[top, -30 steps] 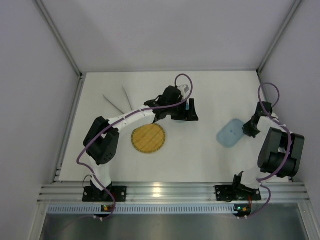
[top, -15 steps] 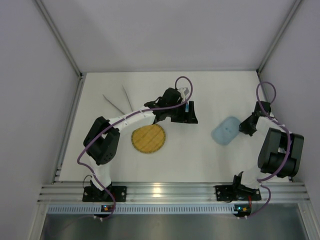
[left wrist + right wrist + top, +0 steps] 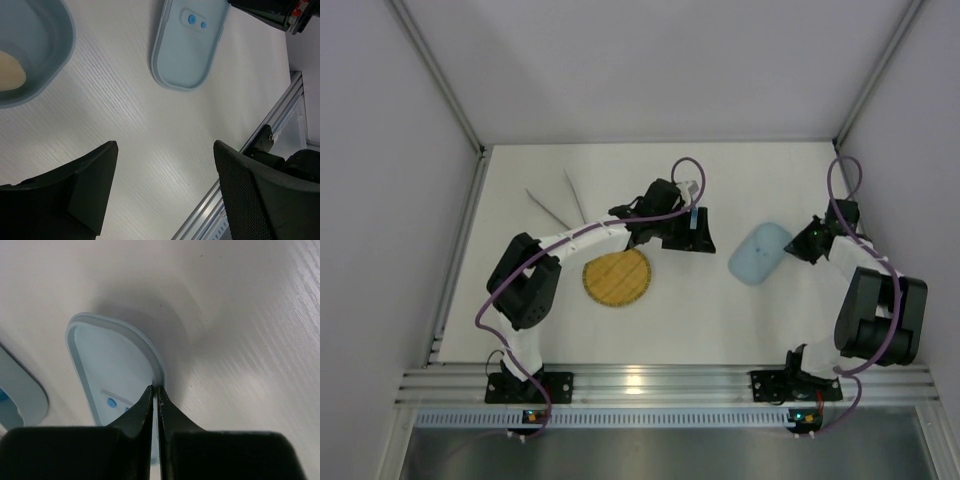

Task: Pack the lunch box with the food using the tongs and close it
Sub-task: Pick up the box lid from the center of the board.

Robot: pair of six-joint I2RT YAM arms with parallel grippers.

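Observation:
My right gripper is shut on the rim of the light-blue oval lunch box lid, which lies low over the table right of centre. My left gripper hangs open over bare table with nothing between its fingers. In the left wrist view the lunch box shows at the top left with a pale piece of food inside, and the lid lies beyond it. The left arm hides the box from above. The tongs lie at the far left.
A round yellow plate sits just in front of the left arm's forearm. White walls close in the table at the back and both sides. An aluminium rail runs along the near edge.
My right gripper has closed on the lid and carried it left and slightly farther back, toward the left gripper. The left arm has hardly moved.

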